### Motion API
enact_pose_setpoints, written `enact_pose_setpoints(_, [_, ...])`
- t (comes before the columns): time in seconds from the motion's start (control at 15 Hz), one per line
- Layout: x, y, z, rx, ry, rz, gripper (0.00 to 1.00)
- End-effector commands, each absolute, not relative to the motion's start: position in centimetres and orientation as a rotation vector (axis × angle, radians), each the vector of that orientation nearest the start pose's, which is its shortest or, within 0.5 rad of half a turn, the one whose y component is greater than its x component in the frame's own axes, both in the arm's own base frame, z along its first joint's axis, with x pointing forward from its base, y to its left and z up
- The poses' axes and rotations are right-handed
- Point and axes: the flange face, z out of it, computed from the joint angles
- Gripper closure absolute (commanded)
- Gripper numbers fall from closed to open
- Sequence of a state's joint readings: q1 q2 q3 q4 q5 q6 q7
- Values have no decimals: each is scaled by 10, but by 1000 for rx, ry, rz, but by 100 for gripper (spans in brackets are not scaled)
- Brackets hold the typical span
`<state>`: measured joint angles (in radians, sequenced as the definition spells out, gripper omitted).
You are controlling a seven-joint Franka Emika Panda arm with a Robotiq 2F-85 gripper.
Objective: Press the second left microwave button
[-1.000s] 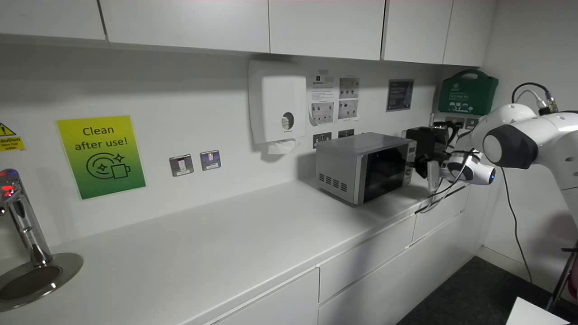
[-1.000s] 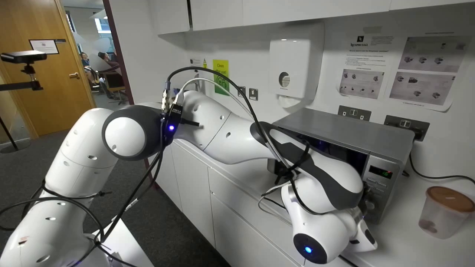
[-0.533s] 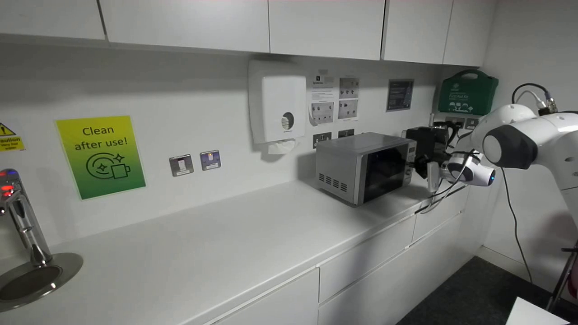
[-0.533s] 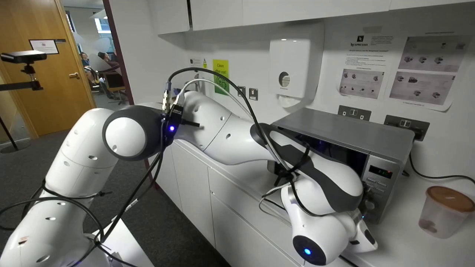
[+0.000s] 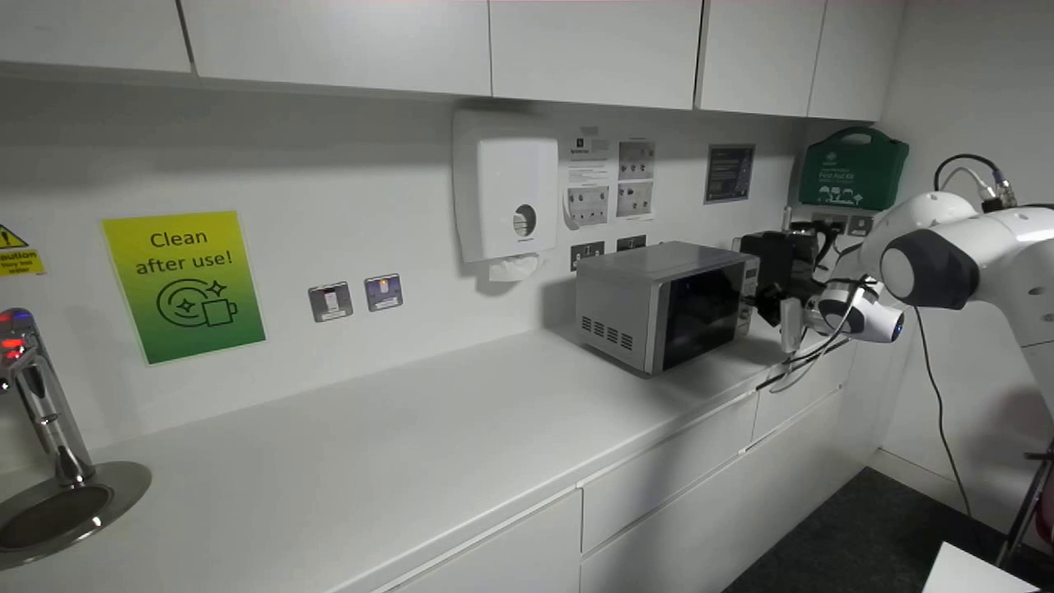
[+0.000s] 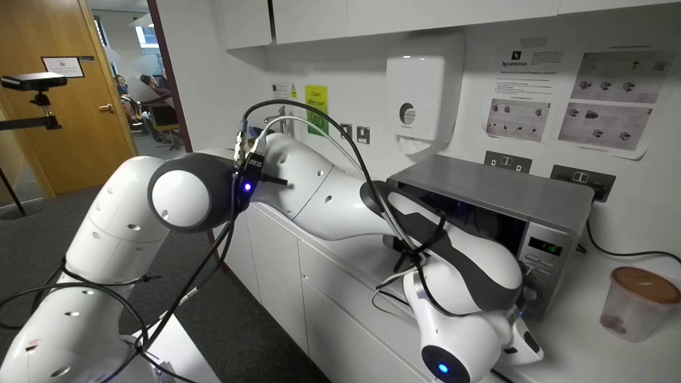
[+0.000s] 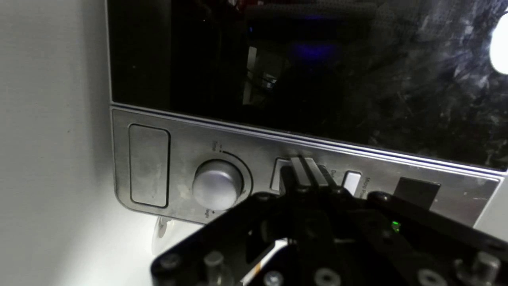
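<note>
Dead ahead of the gripper (image 7: 303, 159) lies the microwave (image 5: 659, 309), its long control strip (image 7: 262, 154) crosswise to the fingers (image 7: 300, 173). They're pinched together on nothing — tips at the buttons (image 7: 352, 181), touching or just short, I can't tell — so a straight push should do. Brushed metal, a smooth round knob (image 7: 217, 184) beside, smudged glass (image 7: 337, 87).

White, rounded arm (image 6: 314, 186), dark grey bands (image 6: 219, 186), looping black cables (image 6: 290, 102), black gripper (image 7: 304, 159)

1. The robot arm (image 6: 330, 205) dipped a tiny bit lower in both exterior views.
2. Its wires (image 6: 387, 210) moved a little too.
3. The numbers (image 6: 549, 248) on the microwave (image 6: 495, 189) turned greener.
</note>
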<state>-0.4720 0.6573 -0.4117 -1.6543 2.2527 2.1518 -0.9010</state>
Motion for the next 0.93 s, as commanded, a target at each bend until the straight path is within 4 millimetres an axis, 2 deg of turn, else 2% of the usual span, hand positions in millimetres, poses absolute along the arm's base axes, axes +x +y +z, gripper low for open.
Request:
enact_pose_setpoints(0.0, [509,-504,300,-1330,1210,-1368,100])
enact_pose_setpoints(0.47, [502,-512,303,-1306,1154,-1366,100])
enact_pose_setpoints(0.87, [501,-514,299,-1316,1204,-1351,100])
